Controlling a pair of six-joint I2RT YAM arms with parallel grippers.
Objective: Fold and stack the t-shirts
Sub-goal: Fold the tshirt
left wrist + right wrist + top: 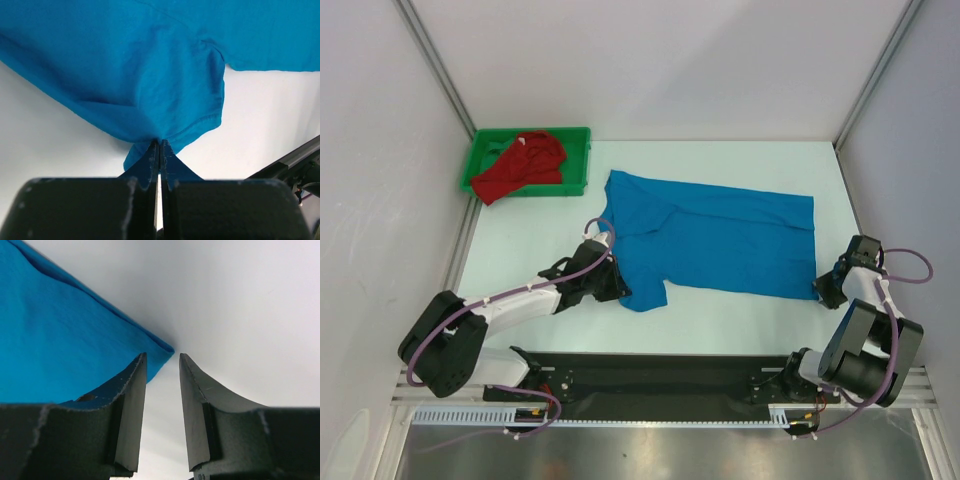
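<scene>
On the white desk (740, 320) the blue t-shirt (720, 240) lies spread: left hand (159, 146) clamped on its sleeve, right hand (163, 362) apart at a hem corner, where it may close short and miss.

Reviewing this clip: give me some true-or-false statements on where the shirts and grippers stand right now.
1. The red shirt lies in the green tray. True.
2. The right gripper has its jaws apart at a corner of the blue shirt. True.
3. The left gripper is open above the blue shirt. False: it is shut on the blue cloth.
4. The blue shirt is stacked on the red shirt. False: it lies spread on the table, beside the tray.
</scene>
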